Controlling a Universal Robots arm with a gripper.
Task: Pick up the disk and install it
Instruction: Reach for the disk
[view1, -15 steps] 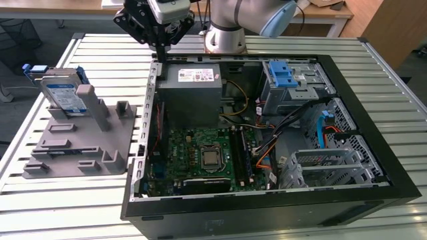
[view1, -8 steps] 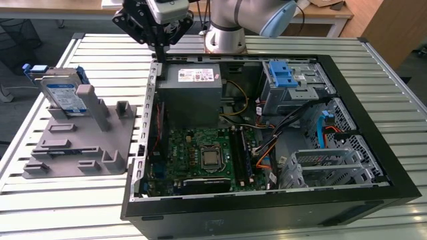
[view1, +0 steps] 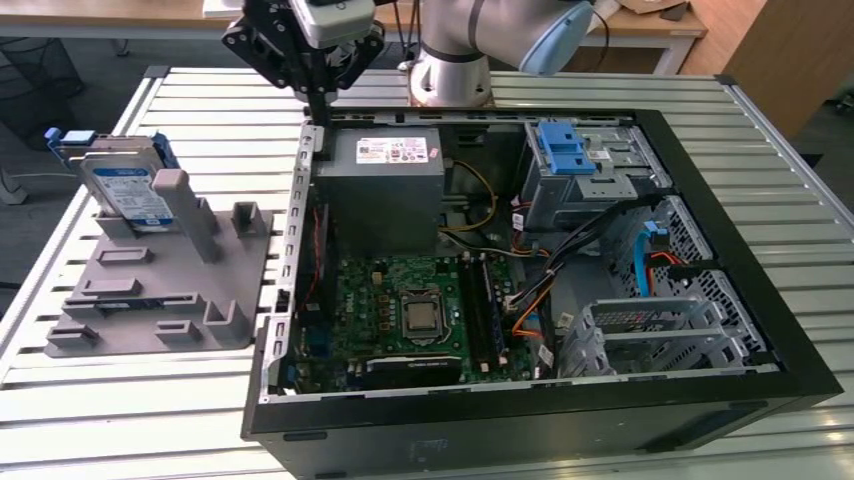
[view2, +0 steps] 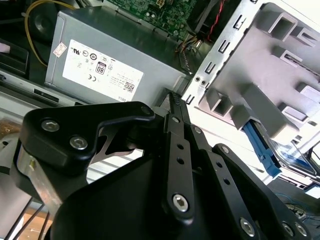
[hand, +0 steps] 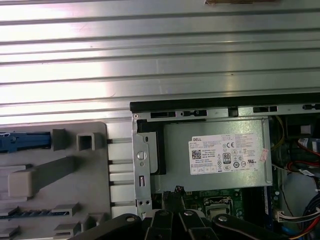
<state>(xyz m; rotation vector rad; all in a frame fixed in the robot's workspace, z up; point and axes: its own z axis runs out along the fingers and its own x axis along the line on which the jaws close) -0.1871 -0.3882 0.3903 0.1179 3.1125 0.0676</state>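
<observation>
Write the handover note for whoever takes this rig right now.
Gripper: shut, holding nothing, over the corner of the open computer case by the power supply.
Disk: standing on edge in the grey holder at the exterior view's left, outside the case.
Done: nothing that shows; the disk is not picked up.
Left: the pickup and the install.

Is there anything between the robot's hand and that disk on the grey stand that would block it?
Nothing visible does. The hand hangs over the rim of the computer case, and the disk stands on edge in the grey stand at the exterior view's left, with open air between.
</observation>
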